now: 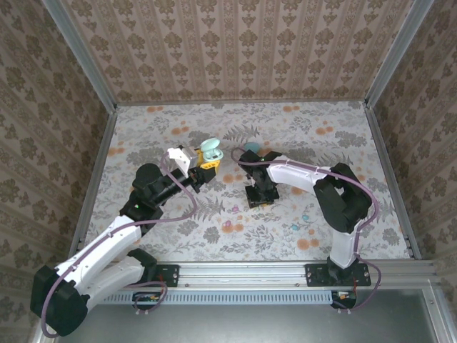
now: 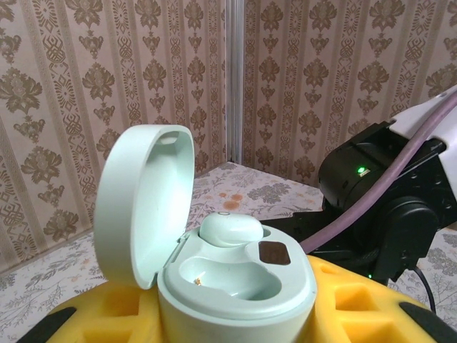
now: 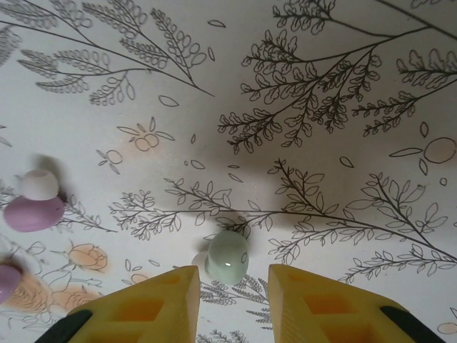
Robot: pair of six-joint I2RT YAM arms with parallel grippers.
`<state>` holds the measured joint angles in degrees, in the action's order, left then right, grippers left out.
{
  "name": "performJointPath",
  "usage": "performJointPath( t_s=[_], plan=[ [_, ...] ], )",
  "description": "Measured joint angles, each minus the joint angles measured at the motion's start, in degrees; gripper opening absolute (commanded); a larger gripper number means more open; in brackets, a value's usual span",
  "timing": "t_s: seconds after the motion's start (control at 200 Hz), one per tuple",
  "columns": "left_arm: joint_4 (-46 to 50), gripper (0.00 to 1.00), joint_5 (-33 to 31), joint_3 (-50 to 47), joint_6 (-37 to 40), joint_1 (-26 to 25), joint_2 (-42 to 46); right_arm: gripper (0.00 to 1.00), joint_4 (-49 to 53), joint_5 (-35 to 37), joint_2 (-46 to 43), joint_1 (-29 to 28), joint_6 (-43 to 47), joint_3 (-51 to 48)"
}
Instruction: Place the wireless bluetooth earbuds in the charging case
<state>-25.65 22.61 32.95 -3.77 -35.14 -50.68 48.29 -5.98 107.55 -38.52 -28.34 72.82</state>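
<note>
We are counting one open mint charging case point(image 2: 235, 293) with one seated mint earbud point(image 2: 230, 230) inside; lying loose, we are counting one more mint earbud point(image 3: 227, 257) and two pink earbuds point(image 3: 30, 213).

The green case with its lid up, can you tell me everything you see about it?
The case is a small, rounded, pale mint shell of smooth plastic. Its hinged lid stands open to the left. Inside, one matching earbud sits seated at the back, the socket in front is empty, and a dark square patch lies beside them. The left tool grips it upright between yellow pads.
</note>
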Motion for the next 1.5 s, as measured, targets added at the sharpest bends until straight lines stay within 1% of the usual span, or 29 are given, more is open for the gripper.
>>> performJointPath(
  t_s=[0.575,0.655,0.73,0.975,1.15,1.335,1.5],
  plan=[
    [0.0,0.34,-0.02,0.0,0.04,0.0,0.0,0.32,-4.46,-3.34,0.57,1.42,-0.61,-3.34],
    [0.0,0.34,-0.02,0.0,0.04,0.0,0.0,0.29,-4.83,-3.78,0.52,1.66,-0.72,-3.8],
    [0.0,0.34,-0.02,0.0,0.04,0.0,0.0,0.3,-5.05,-4.35,0.44,2.03,-1.14,-4.07],
    [0.02,0.34,-0.02,0.0,0.04,0.0,-0.26,0.31,-7.54,-5.2,-0.98,2.34,-4.09,-6.14],
    [0.0,0.34,-0.02,0.0,0.04,0.0,-0.42,0.35,-9.38,-5.14,-2.29,2.25,-7.56,-7.69],
    [-0.04,0.34,0.0,0.0,0.07,0.0,-0.98,0.36,-12.59,-4.72,-4.39,1.88,-11.58,-10.34],
    [-0.04,0.34,0.0,0.0,0.24,0.0,-1.11,0.37,-13.0,-4.72,-5.95,1.62,-13.9,-12.04]
  ],
)
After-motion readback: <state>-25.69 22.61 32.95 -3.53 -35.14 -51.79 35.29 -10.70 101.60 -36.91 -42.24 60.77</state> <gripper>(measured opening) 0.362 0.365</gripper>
